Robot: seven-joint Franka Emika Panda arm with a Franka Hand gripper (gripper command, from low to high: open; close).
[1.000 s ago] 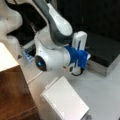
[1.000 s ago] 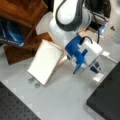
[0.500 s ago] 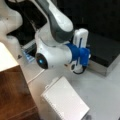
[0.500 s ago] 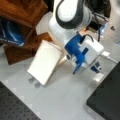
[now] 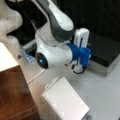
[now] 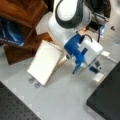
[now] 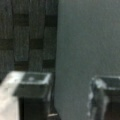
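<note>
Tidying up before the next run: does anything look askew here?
Yes. The flat white rectangular box stands clear of the brown wooden shelf, not flat on the grey table. The end effector is beside it, fingers apart.

end effector (image 7: 71, 97) with 2 fingers (image 7: 33, 85) spread apart, grey panel (image 7: 87, 45) between, dark woven surface (image 7: 27, 32) left

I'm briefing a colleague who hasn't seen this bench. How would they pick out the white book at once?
Start at the dark wooden shelf at a front view's upper left. The white book stands clear of its lower edge, just left of the arm's gripper. It is the only flat, pale rectangle, with two small round discs by its lower corner.
</note>
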